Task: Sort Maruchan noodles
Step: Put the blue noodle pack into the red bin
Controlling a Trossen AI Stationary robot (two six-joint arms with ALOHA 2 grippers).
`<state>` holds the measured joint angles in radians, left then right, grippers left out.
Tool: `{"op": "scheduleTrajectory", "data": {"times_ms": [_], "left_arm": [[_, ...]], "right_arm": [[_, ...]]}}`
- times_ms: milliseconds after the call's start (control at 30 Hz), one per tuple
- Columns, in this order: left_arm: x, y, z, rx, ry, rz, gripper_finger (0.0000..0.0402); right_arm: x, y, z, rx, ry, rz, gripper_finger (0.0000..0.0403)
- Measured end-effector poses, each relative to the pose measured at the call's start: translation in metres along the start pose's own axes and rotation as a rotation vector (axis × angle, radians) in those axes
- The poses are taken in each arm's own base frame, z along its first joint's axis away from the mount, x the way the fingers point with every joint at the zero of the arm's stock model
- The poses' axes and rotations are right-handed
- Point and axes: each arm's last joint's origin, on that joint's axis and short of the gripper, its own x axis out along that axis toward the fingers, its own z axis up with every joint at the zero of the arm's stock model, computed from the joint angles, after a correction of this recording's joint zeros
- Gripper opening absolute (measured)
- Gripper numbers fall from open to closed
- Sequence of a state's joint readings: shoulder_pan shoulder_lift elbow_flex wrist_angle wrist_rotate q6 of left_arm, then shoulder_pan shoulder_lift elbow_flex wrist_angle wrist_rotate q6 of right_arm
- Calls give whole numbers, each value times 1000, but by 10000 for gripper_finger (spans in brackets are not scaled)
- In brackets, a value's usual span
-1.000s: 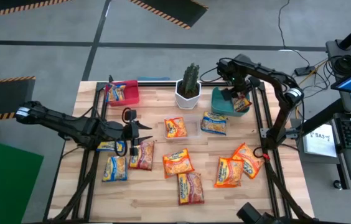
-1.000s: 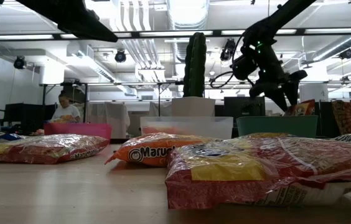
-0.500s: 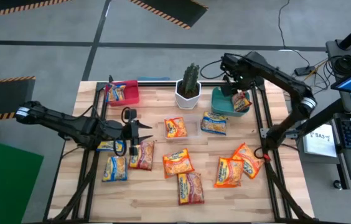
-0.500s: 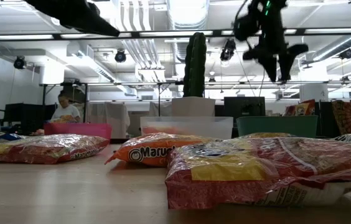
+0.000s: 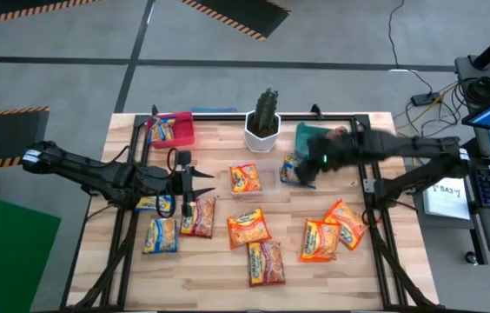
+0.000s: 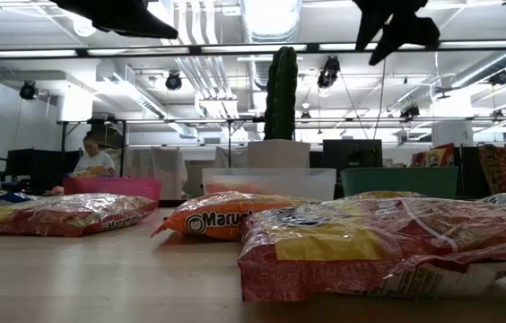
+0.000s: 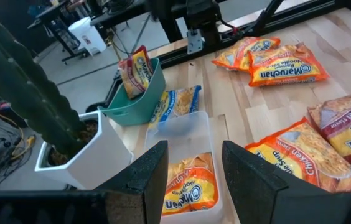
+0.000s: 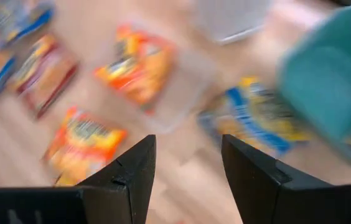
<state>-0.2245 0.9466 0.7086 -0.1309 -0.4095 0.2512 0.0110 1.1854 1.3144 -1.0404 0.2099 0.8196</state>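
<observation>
Several Maruchan packets lie flat on the wooden table (image 5: pixel 219 261): orange ones (image 5: pixel 249 228) (image 5: pixel 321 241), a red-orange one (image 5: pixel 265 261), a yellow-and-blue one (image 5: pixel 160 235). One orange packet (image 7: pixel 188 186) lies in a clear tray. A packet (image 7: pixel 135 68) leans in the teal bin (image 7: pixel 135 99), and another (image 5: pixel 162 129) lies in the red bin. My left gripper (image 5: pixel 197 187) (image 7: pixel 194 180) hovers open beside the clear tray. My right gripper (image 5: pixel 301 171) (image 8: pixel 188 180) is open, raised over the yellow-and-blue packet (image 8: pixel 256 115) next to the teal bin, and blurred with motion.
A cactus in a white pot (image 5: pixel 264 122) stands at the far edge between the red bin (image 5: pixel 175 130) and the teal bin (image 5: pixel 314 139). The clear tray (image 5: pixel 267 178) sits mid-table. A person (image 6: pixel 96 157) shows in the room behind. Bare wood lies along the near edge.
My right gripper has risen from the teal bin and swung fast toward the table's near-left, ending over the yellow-and-blue packet beside the clear tray. The packet it was next to stays leaning in the teal bin.
</observation>
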Motion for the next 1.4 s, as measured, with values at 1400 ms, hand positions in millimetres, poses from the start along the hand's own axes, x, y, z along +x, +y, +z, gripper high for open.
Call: {"op": "scheduleTrajectory", "data": {"times_ms": [1400], "left_arm": [[0, 1, 2, -7, -20, 5, 135]], "right_arm": [[172, -16, -97, -712, 143, -471, 171]]}}
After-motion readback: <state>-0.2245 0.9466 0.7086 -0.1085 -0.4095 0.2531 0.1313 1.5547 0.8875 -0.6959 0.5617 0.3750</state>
